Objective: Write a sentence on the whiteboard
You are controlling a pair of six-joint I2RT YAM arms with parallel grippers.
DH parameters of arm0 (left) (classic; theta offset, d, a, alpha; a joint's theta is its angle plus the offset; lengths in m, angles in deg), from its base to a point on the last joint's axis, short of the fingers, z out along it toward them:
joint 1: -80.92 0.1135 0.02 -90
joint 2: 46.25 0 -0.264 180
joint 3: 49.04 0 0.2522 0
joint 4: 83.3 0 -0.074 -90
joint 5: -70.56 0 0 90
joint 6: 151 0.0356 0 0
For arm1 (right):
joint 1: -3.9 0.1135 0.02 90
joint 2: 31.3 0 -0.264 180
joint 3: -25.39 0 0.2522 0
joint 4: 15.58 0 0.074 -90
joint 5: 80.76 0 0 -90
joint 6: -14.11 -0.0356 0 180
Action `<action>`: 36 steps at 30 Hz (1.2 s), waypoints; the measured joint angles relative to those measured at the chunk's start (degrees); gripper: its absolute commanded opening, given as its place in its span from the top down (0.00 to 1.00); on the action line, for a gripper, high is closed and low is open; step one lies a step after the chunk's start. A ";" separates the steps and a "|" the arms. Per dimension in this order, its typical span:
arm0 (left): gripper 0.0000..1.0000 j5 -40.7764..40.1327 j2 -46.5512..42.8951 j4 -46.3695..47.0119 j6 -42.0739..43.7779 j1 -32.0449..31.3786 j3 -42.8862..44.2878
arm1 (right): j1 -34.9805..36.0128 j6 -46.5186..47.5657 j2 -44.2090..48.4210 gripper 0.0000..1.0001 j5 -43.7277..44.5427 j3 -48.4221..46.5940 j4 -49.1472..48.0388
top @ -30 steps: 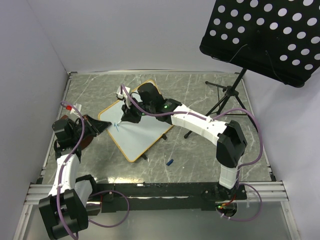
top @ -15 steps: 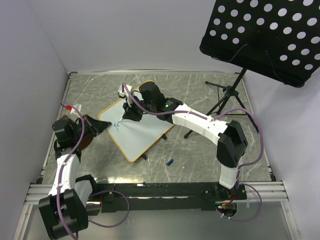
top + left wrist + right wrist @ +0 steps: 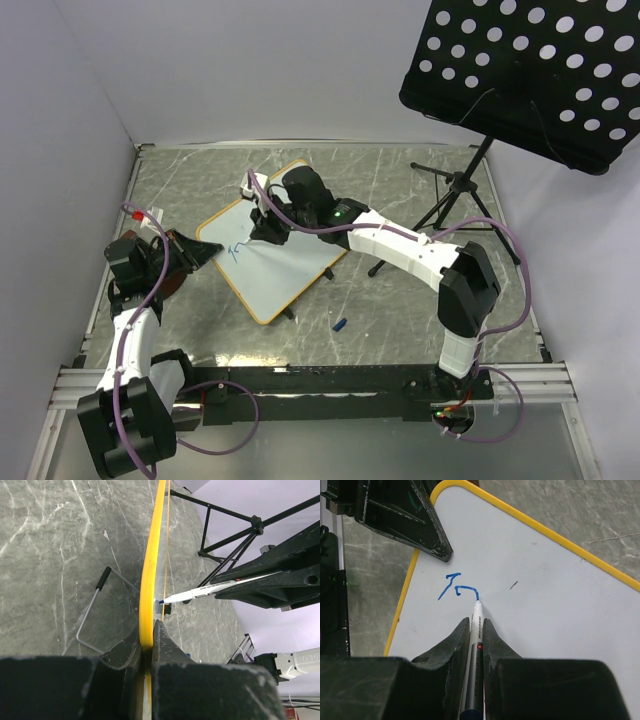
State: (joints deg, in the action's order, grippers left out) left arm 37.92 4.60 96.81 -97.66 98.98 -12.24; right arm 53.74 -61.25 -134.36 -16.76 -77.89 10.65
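Note:
The whiteboard (image 3: 285,268) lies tilted on the table, and its yellow frame (image 3: 150,565) runs edge-on through the left wrist view. My left gripper (image 3: 149,636) is shut on that frame at the board's left corner (image 3: 207,251). My right gripper (image 3: 476,623) is shut on a white marker (image 3: 475,635), reaching over the board (image 3: 268,232). The marker's tip touches the white surface (image 3: 555,605) at the end of a curved blue stroke. The sentence (image 3: 458,587) shows as two short blue strokes near the left corner. The marker (image 3: 200,590) also meets the board in the left wrist view.
A black perforated music-stand panel (image 3: 530,70) hangs over the back right, with its tripod (image 3: 455,195) on the table. A small blue cap (image 3: 340,324) lies in front of the board. One of the board's wire feet (image 3: 92,607) rests on the marble top.
The right gripper with the marker has shifted slightly right across the board, and the blue marks have grown by a curved stroke. The left gripper has stayed put.

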 measured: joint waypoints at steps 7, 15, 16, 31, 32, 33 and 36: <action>0.99 -0.04 0.00 -0.02 0.00 0.00 0.00 | -0.09 0.02 0.22 1.00 -0.42 0.72 -0.02; 0.99 -0.02 0.00 0.00 0.00 0.00 0.00 | 0.83 -0.02 0.22 1.00 -0.61 0.72 0.09; 0.99 -0.02 0.00 0.00 0.00 0.00 0.00 | 1.01 -0.04 0.22 1.00 -0.63 0.72 0.13; 0.99 0.24 0.00 0.22 0.00 0.00 0.00 | 2.03 -0.50 -0.37 1.00 -0.59 -1.95 1.49; 0.99 0.24 0.00 0.22 0.00 0.00 0.00 | 2.03 -0.52 -0.42 1.00 -0.59 -2.38 1.75; 0.99 0.24 0.00 0.24 0.00 0.00 0.00 | 2.03 -0.66 -0.42 1.00 -0.59 -2.84 1.79; 0.99 0.24 0.00 0.24 0.00 0.00 0.00 | 2.03 -0.92 -0.42 1.00 -0.61 -3.89 1.84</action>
State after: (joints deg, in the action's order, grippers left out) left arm 38.16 4.60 97.05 -97.66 98.98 -12.24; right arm 55.77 -62.17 -134.78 -17.37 -81.78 12.49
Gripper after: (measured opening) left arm 0.080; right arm 0.179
